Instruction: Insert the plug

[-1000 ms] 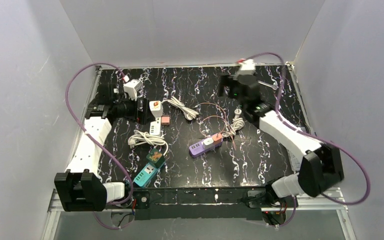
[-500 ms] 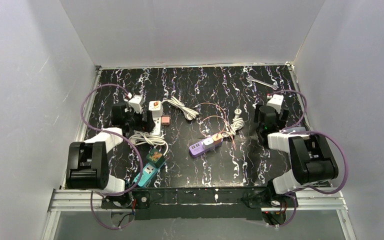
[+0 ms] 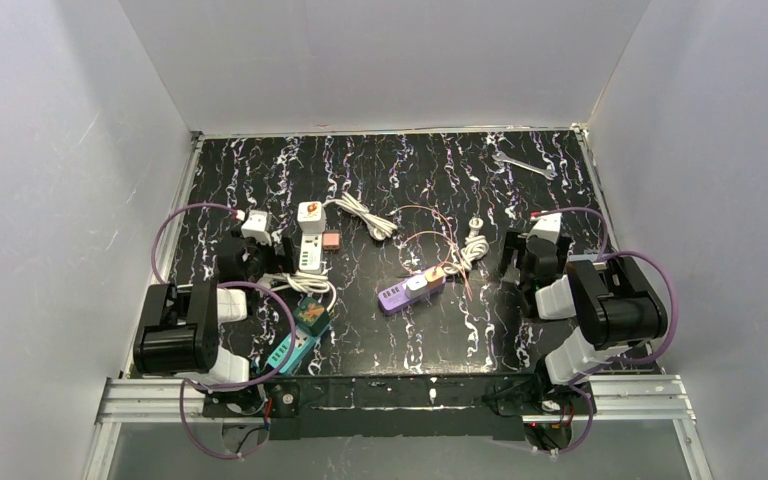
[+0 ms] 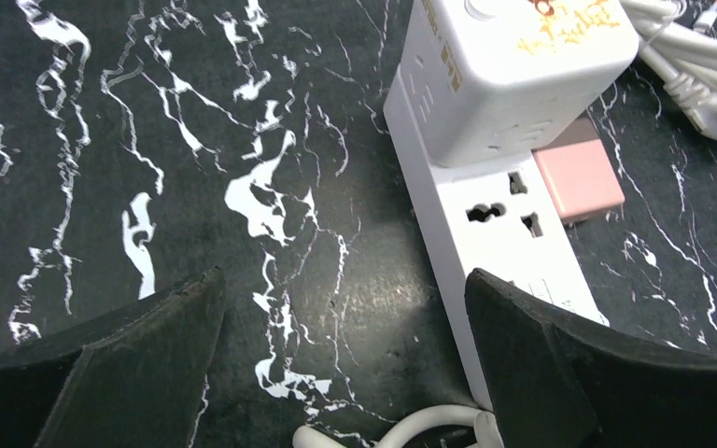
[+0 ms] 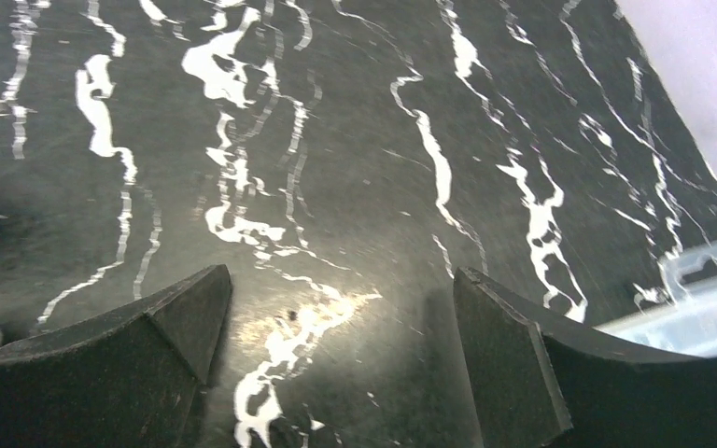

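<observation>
What lies where on the worktop point(image 3: 400, 345)
The left power strip point(image 3: 310, 254) carries a cube adapter point(image 3: 310, 212) on its far end; the middle power strip point(image 3: 412, 289) lies right of it, the front power strip point(image 3: 293, 347) before it, the wrench point(image 3: 523, 165) far right.
</observation>
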Controlling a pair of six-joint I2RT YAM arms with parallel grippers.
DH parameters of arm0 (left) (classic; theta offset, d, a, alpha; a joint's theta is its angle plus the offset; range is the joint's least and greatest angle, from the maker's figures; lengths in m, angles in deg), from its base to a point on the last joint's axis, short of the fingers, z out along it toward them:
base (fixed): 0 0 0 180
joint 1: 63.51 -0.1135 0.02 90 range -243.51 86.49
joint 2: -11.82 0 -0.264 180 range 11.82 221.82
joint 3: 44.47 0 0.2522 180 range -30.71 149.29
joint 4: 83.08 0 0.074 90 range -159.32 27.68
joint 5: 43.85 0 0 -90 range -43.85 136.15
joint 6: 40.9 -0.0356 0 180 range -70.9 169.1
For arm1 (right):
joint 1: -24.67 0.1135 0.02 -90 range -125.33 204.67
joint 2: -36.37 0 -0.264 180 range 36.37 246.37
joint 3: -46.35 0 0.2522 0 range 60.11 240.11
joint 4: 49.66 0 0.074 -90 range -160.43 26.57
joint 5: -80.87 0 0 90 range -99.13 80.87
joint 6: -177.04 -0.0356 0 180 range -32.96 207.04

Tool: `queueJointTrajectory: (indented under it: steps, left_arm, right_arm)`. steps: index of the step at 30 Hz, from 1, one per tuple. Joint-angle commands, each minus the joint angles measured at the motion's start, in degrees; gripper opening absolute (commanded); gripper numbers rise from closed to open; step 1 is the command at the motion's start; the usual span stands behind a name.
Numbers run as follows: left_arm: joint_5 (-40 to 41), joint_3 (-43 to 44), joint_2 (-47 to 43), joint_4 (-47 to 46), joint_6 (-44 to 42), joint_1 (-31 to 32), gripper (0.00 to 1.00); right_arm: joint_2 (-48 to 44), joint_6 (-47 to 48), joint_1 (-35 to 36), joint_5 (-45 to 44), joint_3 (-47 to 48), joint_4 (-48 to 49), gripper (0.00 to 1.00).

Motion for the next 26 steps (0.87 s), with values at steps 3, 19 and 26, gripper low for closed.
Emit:
queueJointTrajectory:
  steps: [3,19,26]
  left_arm:
    - [2.5,-2.3,1.0,-10.3,0.4,-0.4,0.98]
    - [2.6,-2.3,0.9,-9.6,0.3,-0.4,0.98]
    - [2.9,-2.5,0.5,-9.4,0.3,-0.4,0.98]
  right_arm:
    - [0.5,3.2,-1.0,8.3,2.2,4.9,0.98]
    - [0.2,3.3,-1.0,8.4,1.5,6.3,0.98]
    - [0.2,3.3,-1.0,8.3,1.5,6.3,0.98]
